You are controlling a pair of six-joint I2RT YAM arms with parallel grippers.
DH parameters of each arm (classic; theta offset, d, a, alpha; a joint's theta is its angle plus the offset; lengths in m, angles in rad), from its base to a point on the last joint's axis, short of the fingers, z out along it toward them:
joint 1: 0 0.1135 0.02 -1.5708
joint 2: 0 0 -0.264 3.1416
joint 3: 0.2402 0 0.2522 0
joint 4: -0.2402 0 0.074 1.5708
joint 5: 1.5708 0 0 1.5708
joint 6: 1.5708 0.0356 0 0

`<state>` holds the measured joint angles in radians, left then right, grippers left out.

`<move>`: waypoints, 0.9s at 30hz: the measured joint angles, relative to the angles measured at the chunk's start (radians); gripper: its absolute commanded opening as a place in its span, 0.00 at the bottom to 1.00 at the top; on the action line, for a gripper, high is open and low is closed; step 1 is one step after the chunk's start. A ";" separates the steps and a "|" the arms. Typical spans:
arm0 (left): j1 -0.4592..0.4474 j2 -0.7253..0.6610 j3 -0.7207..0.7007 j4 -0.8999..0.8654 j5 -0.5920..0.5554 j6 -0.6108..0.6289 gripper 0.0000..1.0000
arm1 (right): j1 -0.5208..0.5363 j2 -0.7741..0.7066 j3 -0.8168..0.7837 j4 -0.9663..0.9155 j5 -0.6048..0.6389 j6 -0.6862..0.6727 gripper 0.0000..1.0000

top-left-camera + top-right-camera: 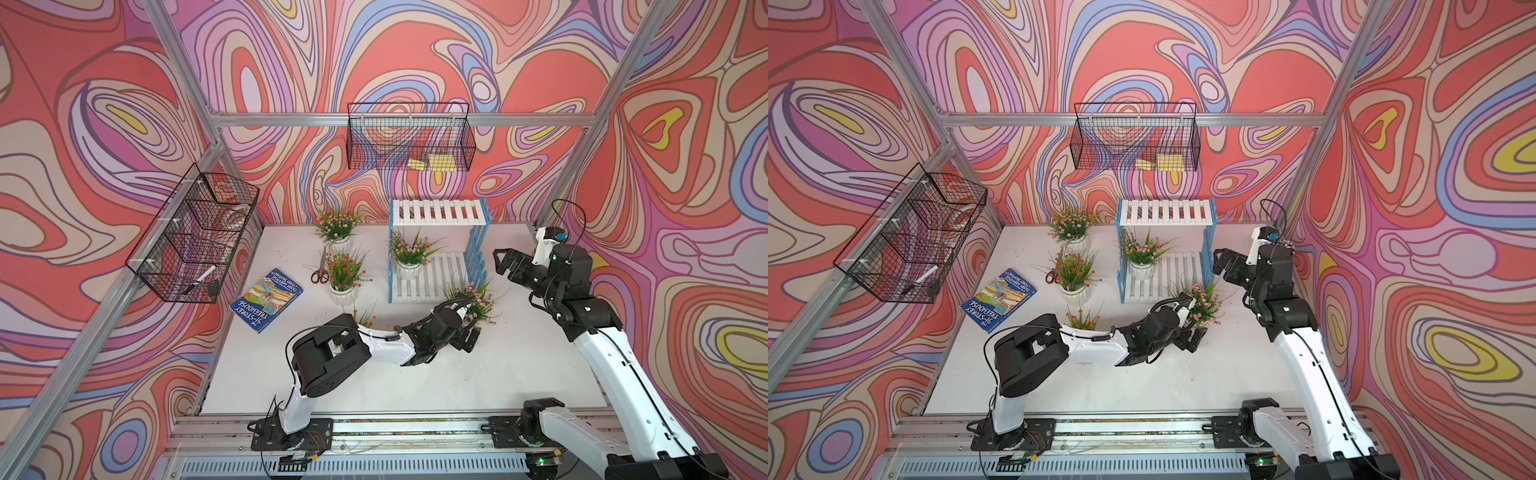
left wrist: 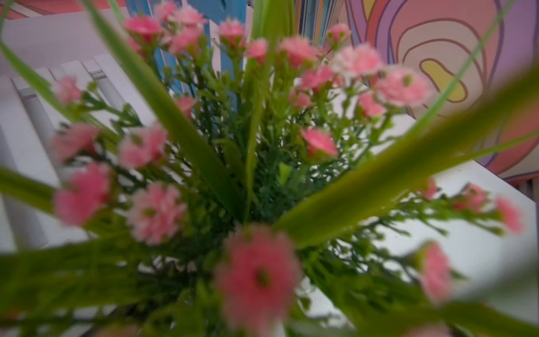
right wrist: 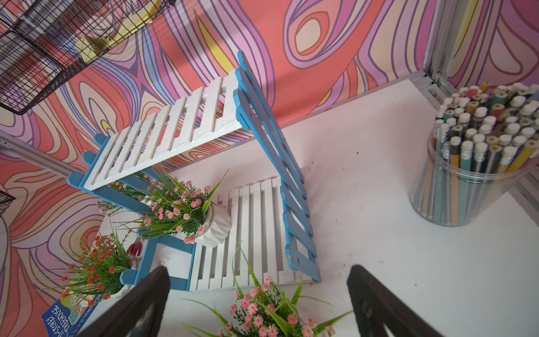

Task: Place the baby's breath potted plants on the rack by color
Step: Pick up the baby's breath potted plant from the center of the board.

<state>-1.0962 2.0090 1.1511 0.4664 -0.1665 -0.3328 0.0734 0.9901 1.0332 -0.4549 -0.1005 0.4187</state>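
Observation:
The rack (image 1: 438, 212) stands at the back of the table with its top shelf bare. One pink-flowered plant (image 1: 409, 253) sits on the left end of its lower shelf. Another pink plant (image 1: 336, 226) and an orange one (image 1: 344, 272) stand left of the rack. A second orange plant (image 1: 365, 318) peeks out behind my left arm. My left gripper (image 1: 469, 332) is open low at a third pink plant (image 1: 478, 301) in front of the rack; its flowers (image 2: 256, 274) fill the left wrist view and hide pot and jaws. My right gripper (image 3: 258, 271) hangs open and empty right of the rack.
A blue book (image 1: 266, 299) and red-handled scissors (image 1: 320, 270) lie left of the plants. Black wire baskets hang on the left wall (image 1: 195, 237) and the back wall (image 1: 409, 137). A clear jar of pencils (image 3: 472, 163) stands in the back right corner.

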 measured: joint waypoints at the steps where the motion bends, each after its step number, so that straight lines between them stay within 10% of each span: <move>1: 0.003 0.008 0.008 -0.005 -0.010 0.000 1.00 | 0.000 -0.008 -0.005 0.001 -0.002 -0.002 0.98; 27: 0.023 0.140 0.159 0.000 -0.028 0.025 1.00 | 0.000 -0.068 -0.045 0.021 -0.035 -0.022 0.98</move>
<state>-1.0737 2.1494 1.3102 0.4664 -0.1947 -0.3080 0.0734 0.9226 0.9886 -0.4339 -0.1352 0.3969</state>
